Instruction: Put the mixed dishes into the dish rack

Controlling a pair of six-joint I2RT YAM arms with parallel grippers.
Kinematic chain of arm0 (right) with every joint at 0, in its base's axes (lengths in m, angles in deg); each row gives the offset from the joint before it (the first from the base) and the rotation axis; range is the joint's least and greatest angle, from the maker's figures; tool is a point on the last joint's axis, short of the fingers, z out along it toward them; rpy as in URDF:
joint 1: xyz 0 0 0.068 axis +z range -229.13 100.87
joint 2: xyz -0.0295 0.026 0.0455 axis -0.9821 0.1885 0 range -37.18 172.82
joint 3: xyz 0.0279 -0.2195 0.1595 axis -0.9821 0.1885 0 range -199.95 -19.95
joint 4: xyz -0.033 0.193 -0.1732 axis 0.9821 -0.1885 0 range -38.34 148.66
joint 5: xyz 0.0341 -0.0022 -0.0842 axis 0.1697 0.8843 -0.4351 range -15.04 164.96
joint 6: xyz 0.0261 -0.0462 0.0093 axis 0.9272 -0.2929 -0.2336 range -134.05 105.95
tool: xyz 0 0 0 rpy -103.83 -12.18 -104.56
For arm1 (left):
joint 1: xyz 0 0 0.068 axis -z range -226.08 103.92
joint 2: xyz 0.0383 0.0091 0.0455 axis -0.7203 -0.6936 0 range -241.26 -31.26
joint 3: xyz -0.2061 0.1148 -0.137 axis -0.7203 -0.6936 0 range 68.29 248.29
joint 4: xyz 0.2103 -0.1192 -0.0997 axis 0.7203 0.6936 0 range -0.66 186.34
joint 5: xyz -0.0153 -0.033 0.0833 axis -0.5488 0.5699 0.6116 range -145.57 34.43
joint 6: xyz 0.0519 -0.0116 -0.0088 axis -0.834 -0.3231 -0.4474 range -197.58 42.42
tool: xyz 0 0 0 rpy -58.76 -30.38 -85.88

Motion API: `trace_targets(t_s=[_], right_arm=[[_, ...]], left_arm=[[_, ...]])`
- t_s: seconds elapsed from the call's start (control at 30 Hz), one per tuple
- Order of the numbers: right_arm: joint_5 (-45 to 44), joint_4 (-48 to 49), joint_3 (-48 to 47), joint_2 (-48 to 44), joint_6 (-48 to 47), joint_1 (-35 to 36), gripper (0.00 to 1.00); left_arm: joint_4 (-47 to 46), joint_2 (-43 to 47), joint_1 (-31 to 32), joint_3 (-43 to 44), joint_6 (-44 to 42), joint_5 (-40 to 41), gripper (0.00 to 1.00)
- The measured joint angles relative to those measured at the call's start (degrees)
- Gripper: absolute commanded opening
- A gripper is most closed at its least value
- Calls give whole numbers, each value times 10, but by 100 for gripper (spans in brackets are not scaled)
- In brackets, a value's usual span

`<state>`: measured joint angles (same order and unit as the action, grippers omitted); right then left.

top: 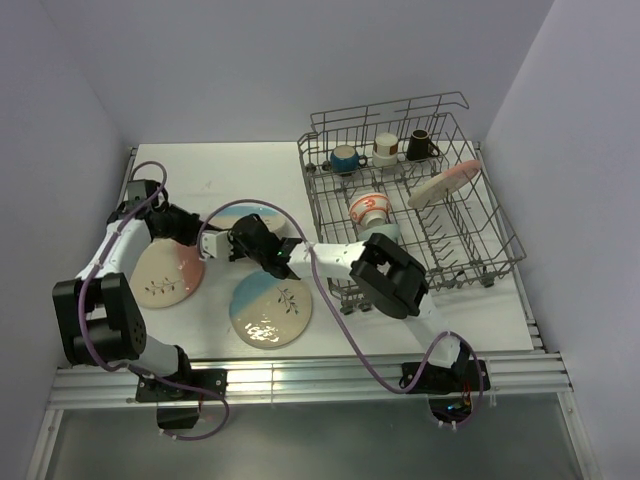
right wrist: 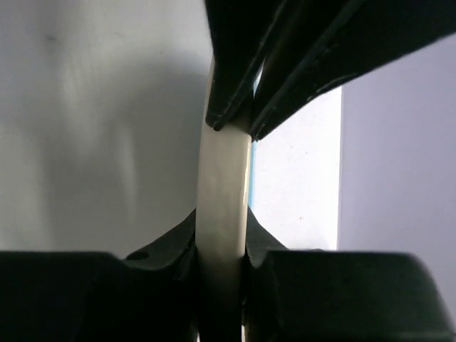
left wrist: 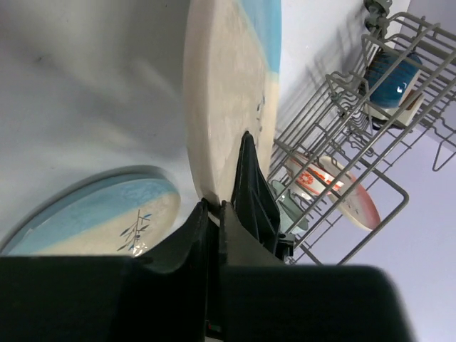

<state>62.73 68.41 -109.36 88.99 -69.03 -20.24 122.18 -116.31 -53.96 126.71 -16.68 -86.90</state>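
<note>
A cream plate with a blue half [top: 255, 215] is held up on edge above the table between both arms. My left gripper [top: 222, 243] is shut and empty beside its rim [left wrist: 212, 205] on the left. My right gripper [top: 262, 245] is shut on the same rim [right wrist: 222, 228] from the right. Another blue plate [top: 271, 308] and a pink plate [top: 168, 272] lie flat on the table. The dish rack [top: 500, 235] at the right holds a pink plate [top: 445, 183], an orange-red bowl [top: 370, 207], a teal bowl [top: 386, 232], a blue mug [top: 344, 158] and a brown mug [top: 420, 146].
A white cup [top: 385, 150] stands between the two mugs in the rack. The right arm's elbow [top: 392, 280] hangs over the rack's near left corner. Walls close in the table at the back and on both sides.
</note>
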Motion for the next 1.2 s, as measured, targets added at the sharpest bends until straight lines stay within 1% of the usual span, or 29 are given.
trace_targets(t_s=[0.07, 0.1, 0.17, 0.2, 0.27, 0.3, 0.37, 0.4, 0.43, 0.5, 0.63, 0.8, 1.0, 1.2], right_arm=[[1, 13, 7, -3, 5, 0, 0], [3, 17, 11, -5, 7, 0, 0], [5, 25, 18, -9, 10, 0, 0], [7, 26, 18, -10, 12, 0, 0], [14, 23, 18, -13, 17, -1, 0], [19, 19, 18, -16, 20, -2, 0], [33, 4, 16, -23, 27, -5, 0], [42, -8, 13, -27, 29, -7, 0], [52, -25, 6, -31, 31, -9, 0], [72, -58, -9, -37, 37, -12, 0], [125, -136, -37, -52, 41, -14, 0], [182, -221, -61, -78, 56, -14, 0], [240, -311, -91, -130, 60, -21, 0], [278, -379, -146, -205, 64, -43, 0]], left_arm=[[-7, 10, -2, -6, 0, -3, 22], [-10, 14, -3, -11, -2, -6, 33], [-9, 23, -6, -22, -7, -23, 39], [-9, 29, -7, -27, -9, -30, 45], [-6, 44, -11, -35, -20, -38, 49], [-4, 52, -13, -36, -28, -38, 58], [0, 70, -21, -38, -48, -37, 64], [3, 82, -26, -38, -61, -33, 75], [7, 94, -31, -38, -78, -31, 83], [11, 124, -39, -40, -107, -18, 87], [22, 188, -45, -41, -160, 22, 88], [32, 279, -47, -43, -210, 102, 88], [50, 369, -47, -43, -232, 180, 88], [53, 411, -47, -48, -234, 213, 88]])
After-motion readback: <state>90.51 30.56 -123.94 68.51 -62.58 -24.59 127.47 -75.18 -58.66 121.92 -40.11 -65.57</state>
